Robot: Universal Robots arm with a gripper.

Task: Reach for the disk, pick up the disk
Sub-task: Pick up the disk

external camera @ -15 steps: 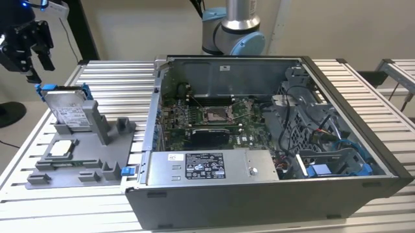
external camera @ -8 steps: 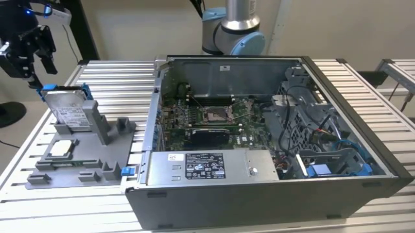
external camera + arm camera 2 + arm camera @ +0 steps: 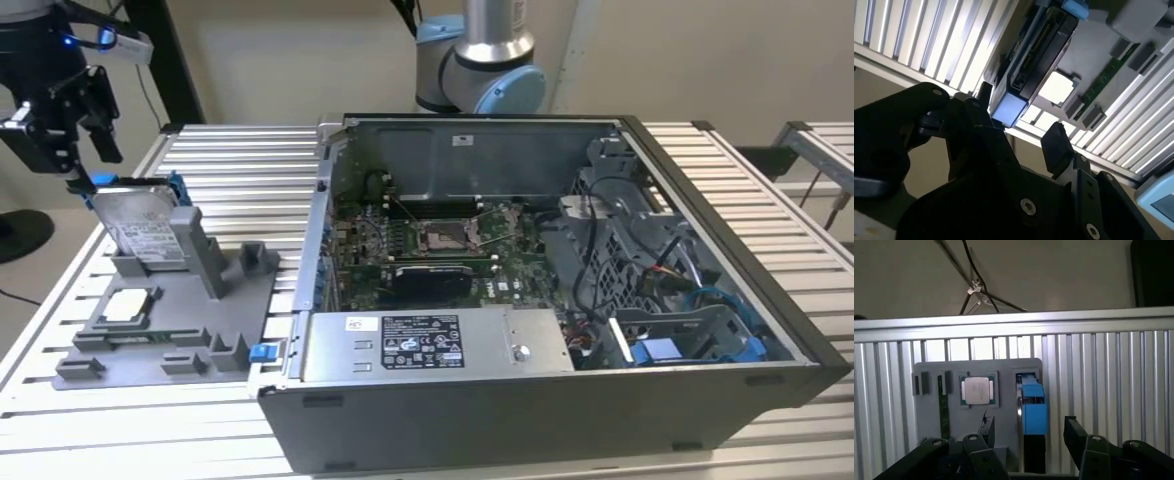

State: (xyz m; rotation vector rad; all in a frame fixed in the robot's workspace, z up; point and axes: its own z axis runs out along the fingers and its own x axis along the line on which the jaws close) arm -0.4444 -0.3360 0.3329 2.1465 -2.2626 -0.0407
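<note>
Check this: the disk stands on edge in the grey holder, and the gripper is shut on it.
Not shut: the first wrist view shows the gripper open, its fingers spread either side of the disk with gaps between. The disk does stand on edge in the grey holder.

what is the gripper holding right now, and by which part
Nothing. The gripper is open just above the disk, which stands on edge in the grey holder. In the first wrist view its fingers sit apart from the blue bracket.
</note>
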